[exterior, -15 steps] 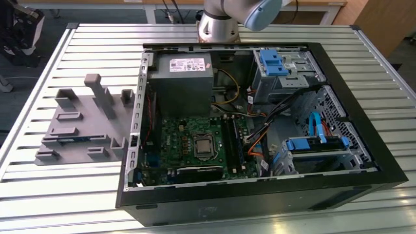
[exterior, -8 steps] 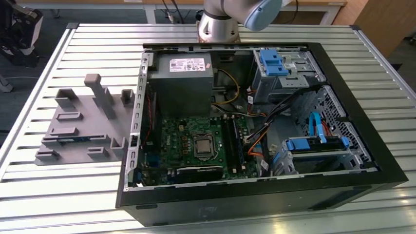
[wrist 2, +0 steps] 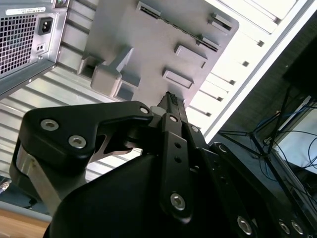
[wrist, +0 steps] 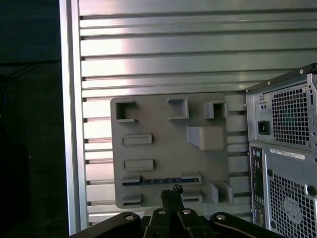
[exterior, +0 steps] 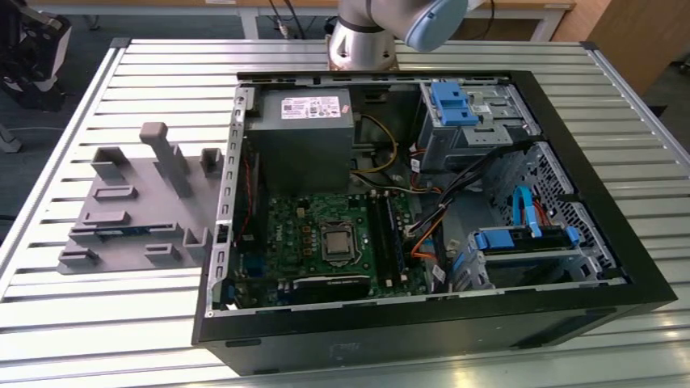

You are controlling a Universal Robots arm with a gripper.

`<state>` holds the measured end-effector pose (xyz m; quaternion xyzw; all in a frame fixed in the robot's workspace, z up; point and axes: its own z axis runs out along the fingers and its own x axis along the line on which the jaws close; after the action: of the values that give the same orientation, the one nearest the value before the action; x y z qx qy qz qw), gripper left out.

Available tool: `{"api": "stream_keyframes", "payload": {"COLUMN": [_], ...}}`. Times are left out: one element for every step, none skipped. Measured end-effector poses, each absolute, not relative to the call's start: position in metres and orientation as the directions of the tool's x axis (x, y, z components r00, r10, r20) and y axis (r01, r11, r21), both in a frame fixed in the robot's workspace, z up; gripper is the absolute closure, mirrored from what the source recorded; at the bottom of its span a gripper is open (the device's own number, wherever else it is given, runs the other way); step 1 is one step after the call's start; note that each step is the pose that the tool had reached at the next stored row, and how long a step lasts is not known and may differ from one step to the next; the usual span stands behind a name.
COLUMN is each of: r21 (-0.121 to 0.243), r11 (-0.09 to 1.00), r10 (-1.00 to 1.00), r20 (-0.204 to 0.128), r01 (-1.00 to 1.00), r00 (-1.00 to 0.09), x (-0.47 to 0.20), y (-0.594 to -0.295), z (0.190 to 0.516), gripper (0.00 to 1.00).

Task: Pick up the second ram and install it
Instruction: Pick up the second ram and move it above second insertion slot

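The second ram (wrist: 161, 181) is a thin dark green strip lying between two holders of the grey fixture (wrist: 163, 144). In the exterior view the same second ram (exterior: 124, 229) shows on the grey fixture (exterior: 140, 210), at that view's left, beside the open computer case. My gripper (wrist: 171, 190) hangs well above the fixture, its tips over the strip's middle. Its fingers (wrist 2: 171, 101) are pressed together with nothing between them. The motherboard (exterior: 313, 234) lies inside the case, with its long black memory slots (exterior: 390, 230) beside the processor socket.
The open black computer case (exterior: 431, 315) takes up the middle of the slatted metal table (exterior: 108, 339). Inside it are a power supply (exterior: 302, 133), blue drive cages (exterior: 518, 242) and loose cables (exterior: 431, 218). The arm's base (exterior: 361, 44) stands behind the case.
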<state>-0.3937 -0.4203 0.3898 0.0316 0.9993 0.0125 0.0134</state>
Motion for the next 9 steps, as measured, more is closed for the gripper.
{"api": "stream_keyframes", "payload": {"r21": [0.026, 0.026, 0.026, 0.026, 0.026, 0.026, 0.026, 0.026, 0.026], "r11": [0.998, 0.998, 0.998, 0.998, 0.999, 0.999, 0.999, 0.999, 0.999], "r10": [0.060, 0.057, 0.053, 0.050, 0.048, 0.045, 0.043, 0.040, 0.037], "r20": [-0.026, -0.026, -0.026, -0.026, -0.026, -0.026, -0.026, -0.026, -0.026], "r01": [0.059, 0.056, 0.053, 0.050, 0.047, 0.045, 0.042, 0.039, 0.037], "r00": [-0.998, -0.998, -0.998, -0.998, -0.999, -0.999, -0.999, -0.999, -0.999], "x": [-0.3937, -0.3937, -0.3937, -0.3937, -0.3937, -0.3937, -0.3937, -0.3937, -0.3937], "y": [-0.4203, -0.4203, -0.4203, -0.4203, -0.4203, -0.4203, -0.4203, -0.4203, -0.4203], "z": [0.3897, 0.3897, 0.3898, 0.3898, 0.3898, 0.3897, 0.3897, 0.3898, 0.3897], "gripper": [0.89, 0.89, 0.89, 0.89, 0.89, 0.89, 0.89, 0.89, 0.89]}}
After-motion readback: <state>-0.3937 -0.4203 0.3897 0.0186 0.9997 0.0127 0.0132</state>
